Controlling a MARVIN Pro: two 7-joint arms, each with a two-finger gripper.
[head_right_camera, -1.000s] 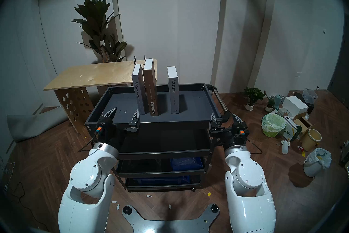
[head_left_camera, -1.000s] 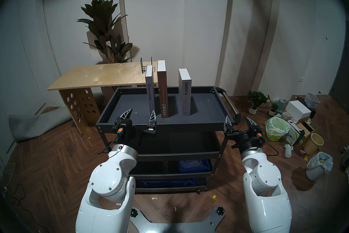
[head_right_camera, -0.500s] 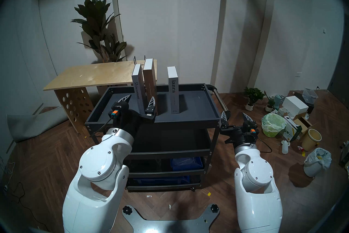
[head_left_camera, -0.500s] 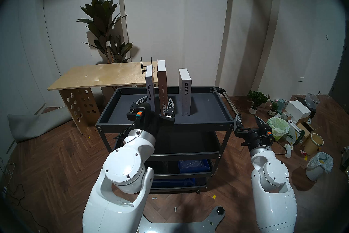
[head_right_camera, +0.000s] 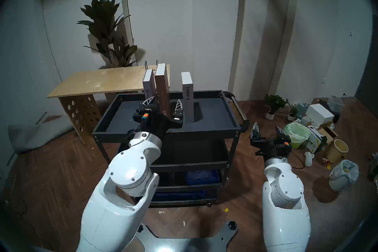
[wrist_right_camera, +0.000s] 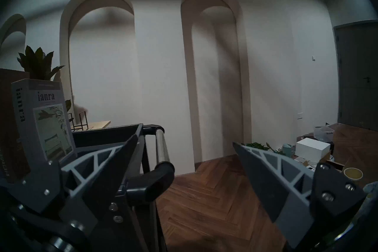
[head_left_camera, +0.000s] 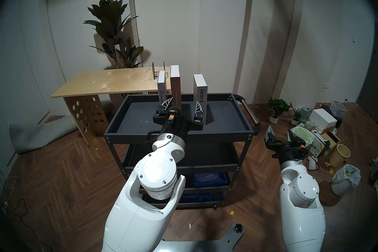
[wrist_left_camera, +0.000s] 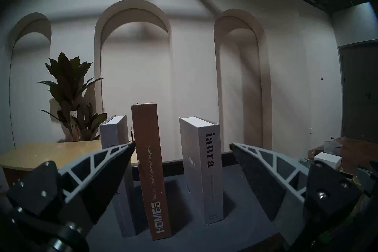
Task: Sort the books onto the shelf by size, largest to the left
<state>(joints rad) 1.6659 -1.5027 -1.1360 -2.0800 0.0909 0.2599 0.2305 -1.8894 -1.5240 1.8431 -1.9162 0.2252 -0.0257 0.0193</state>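
Three books stand upright on the top tray of the dark grey shelf cart (head_left_camera: 178, 136). From left they are grey-lilac "Discontent" (head_left_camera: 161, 84), tall brown "HOMES" (head_left_camera: 175, 86) and, apart to the right, white-grey "ianra" (head_left_camera: 200, 90). My left gripper (head_left_camera: 184, 100) is open over the tray, just in front of the books. In the left wrist view (wrist_left_camera: 182, 143), "HOMES" (wrist_left_camera: 151, 163) stands between its fingers, "Discontent" (wrist_left_camera: 113, 135) behind the left finger, "ianra" (wrist_left_camera: 208, 163) inside the right one. My right gripper (head_left_camera: 279, 128) is open and empty, off the cart's right front corner.
The chrome handle bar (wrist_right_camera: 161, 147) sticks out on the cart's right side, close to my right gripper (wrist_right_camera: 185, 139). A plywood table (head_left_camera: 106, 81) with a black wire rack (head_left_camera: 158, 72) stands behind the cart. Boxes, bins and pots (head_left_camera: 323, 118) litter the floor on the right.
My left gripper has moved from the tray's front left edge forward and right, to in front of "HOMES". My right arm has drawn back and right, away from the cart. The books have not moved.
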